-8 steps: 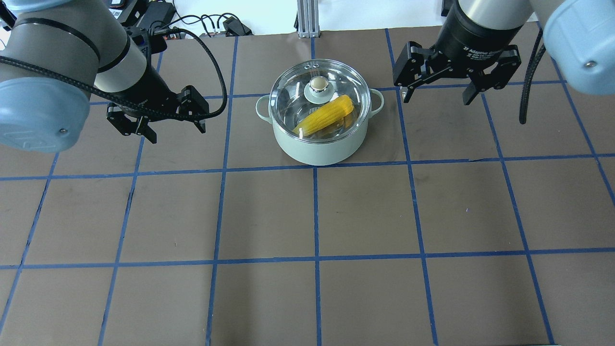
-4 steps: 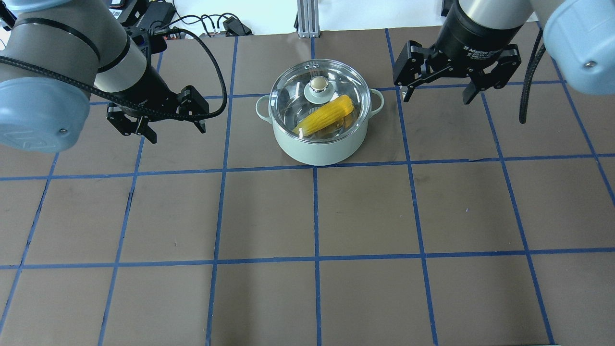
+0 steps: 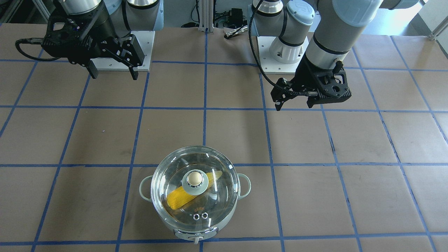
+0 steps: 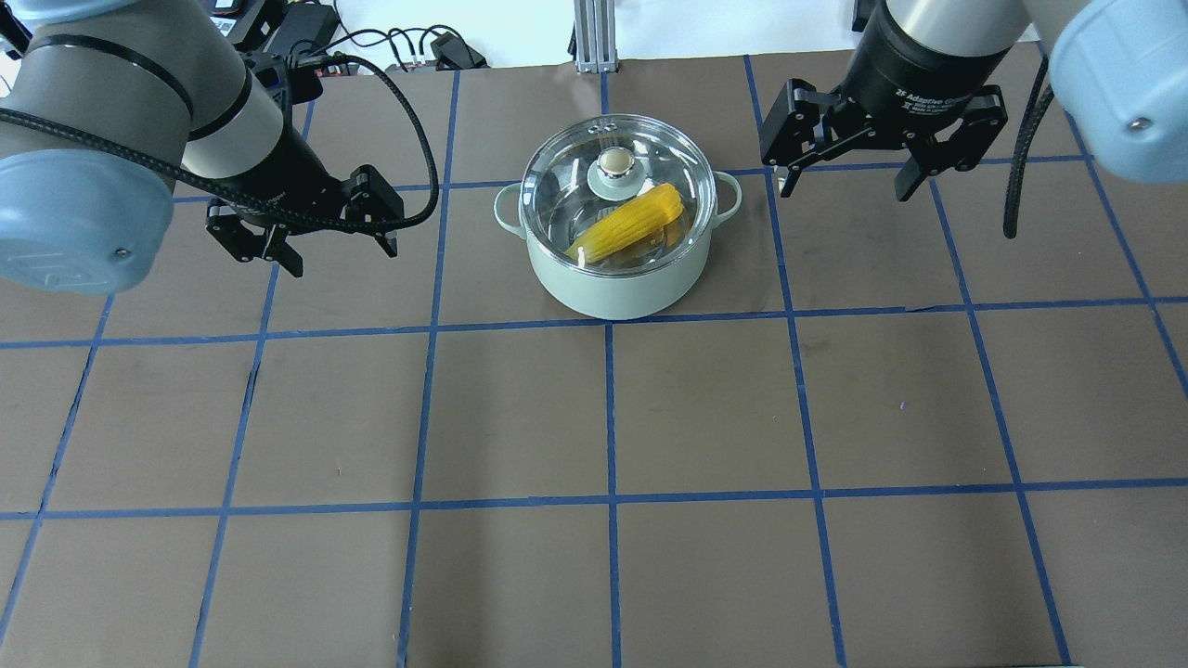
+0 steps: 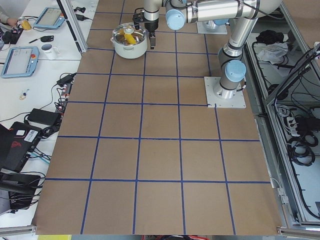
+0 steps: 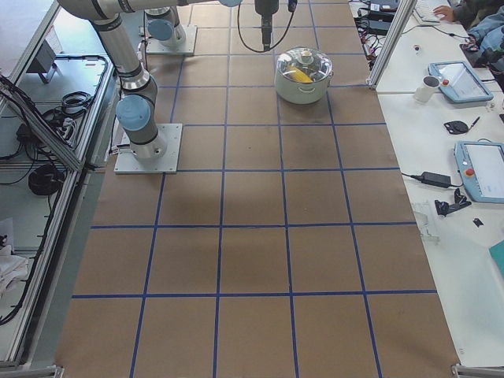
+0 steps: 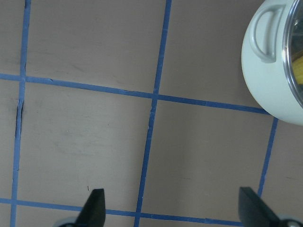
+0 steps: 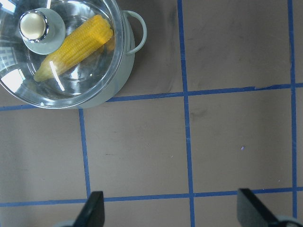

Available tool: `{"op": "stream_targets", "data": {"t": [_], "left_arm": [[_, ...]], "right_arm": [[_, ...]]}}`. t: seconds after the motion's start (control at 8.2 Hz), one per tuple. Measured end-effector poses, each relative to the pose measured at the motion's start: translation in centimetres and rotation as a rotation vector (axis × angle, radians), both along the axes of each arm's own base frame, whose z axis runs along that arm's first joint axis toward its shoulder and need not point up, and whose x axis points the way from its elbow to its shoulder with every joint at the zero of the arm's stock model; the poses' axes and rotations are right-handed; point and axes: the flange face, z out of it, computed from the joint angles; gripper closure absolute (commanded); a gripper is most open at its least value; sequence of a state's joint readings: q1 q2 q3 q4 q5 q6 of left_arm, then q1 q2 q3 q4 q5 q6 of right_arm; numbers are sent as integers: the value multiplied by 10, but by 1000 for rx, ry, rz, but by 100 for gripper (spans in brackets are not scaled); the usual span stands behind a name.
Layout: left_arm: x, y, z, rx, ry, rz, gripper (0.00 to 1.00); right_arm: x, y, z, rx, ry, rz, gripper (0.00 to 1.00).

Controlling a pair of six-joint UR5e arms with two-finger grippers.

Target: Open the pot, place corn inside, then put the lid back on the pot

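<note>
The pot (image 4: 613, 283) is sitting on the counter (image 4: 705, 408) with the lid (image 4: 564, 176) resting shut on its rim, and the corn (image 4: 633, 225) is lying slantwise inside, showing through the glass. I am holding my left hand (image 4: 343, 260) spread wide and empty above the counter, off to one side of the pot. My right hand (image 4: 846, 193) is hovering equally wide on the other side, gripping nothing.

The pot (image 4: 613, 289) is mint green, the corn (image 4: 636, 227) yellow
</note>
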State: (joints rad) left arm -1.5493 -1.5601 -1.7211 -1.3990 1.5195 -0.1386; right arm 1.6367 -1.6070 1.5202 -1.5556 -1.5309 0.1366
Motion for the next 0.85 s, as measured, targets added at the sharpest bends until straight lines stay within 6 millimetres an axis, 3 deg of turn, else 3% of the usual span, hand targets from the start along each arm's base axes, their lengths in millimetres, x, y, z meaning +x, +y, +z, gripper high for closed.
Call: {"op": "stream_targets", "data": {"t": [0.85], "left_arm": [[0,1,7,-12,-8,-18,0]], "right_arm": [[1,1,4,-18,-9,2,0]]}}
